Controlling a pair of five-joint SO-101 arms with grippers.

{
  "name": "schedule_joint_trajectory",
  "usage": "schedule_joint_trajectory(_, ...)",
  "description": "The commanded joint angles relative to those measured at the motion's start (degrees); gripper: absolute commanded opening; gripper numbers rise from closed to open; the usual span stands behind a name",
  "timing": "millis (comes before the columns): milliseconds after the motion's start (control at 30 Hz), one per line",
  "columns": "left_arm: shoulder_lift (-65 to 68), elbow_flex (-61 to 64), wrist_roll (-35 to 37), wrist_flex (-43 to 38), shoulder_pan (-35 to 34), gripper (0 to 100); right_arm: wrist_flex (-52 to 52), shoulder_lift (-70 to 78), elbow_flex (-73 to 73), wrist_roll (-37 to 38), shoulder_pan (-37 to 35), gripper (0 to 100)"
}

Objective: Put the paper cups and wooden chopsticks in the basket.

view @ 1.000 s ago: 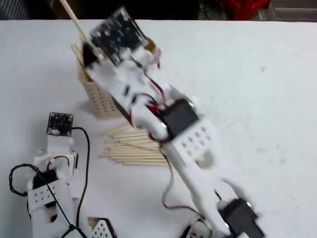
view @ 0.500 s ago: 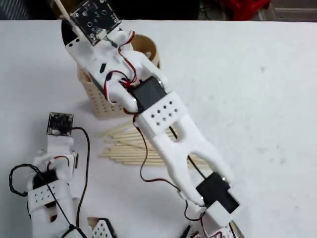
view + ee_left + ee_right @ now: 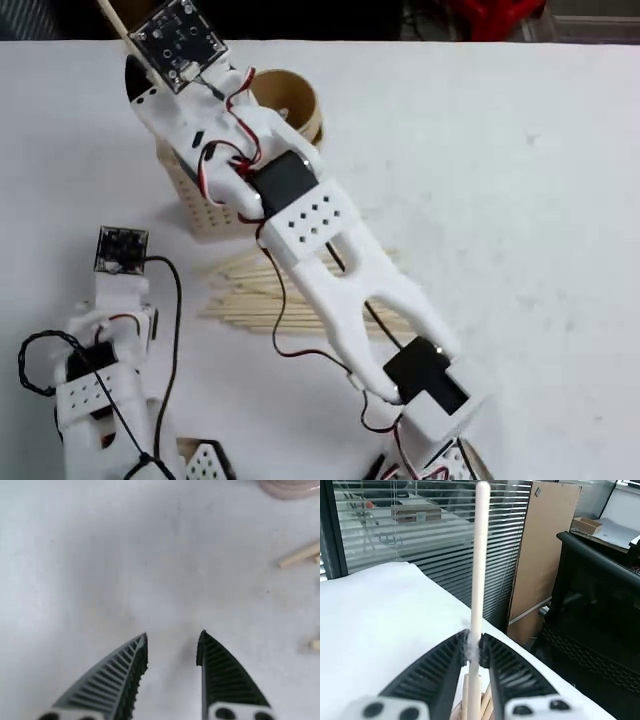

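Chopstick — clamped upright in right pincer | left pincer — parted, holding nothing, over table

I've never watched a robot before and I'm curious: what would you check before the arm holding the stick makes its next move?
1. Thin wooden chopstick clamped between the right gripper's fingers: ok.
2. Gripper above the cream perforated basket: ok, seemingly.
3. Brown paper cup inside the basket: cannot tell.
4. All loose chopsticks off the white table: not ok.
5. Left gripper open, out of the way: ok.
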Motion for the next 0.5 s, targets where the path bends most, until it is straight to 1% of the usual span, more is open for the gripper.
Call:
schedule_joint_trajectory(0, -1.1, -0.26, 0.53, -0.97, -0.4, 17, -1.19, -0.84, -3.08, -0.44, 0.48, 3.6)
schedule_joint_trajectory(133, -1.1, -0.26, 0.53, -0.97, -0.4, 17, 1.27, -1.45, -3.16, -0.44, 0.48, 13.3)
schedule_joint_trajectory(167, -1.1, -0.26, 0.53, -0.97, -0.4, 17, 2.07, -1.63, -3.25, -0.44, 0.4, 14.3)
schedule_joint_trajectory(367, -1.1, -0.26, 0.53, -0.97, -0.4, 17, 6.2, -3.47, -3.43, 0.0, 0.48, 14.4)
schedule_joint_trajectory(433, -1.1, -0.26, 0.53, -0.97, -0.4, 17, 11.47, -5.85, -3.52, -0.26, 0.48, 14.2)
schedule_joint_trajectory(467, -1.1, -0.26, 0.53, -0.97, -0.4, 17, 15.69, -7.6, -3.43, -0.26, 0.4, 12.8)
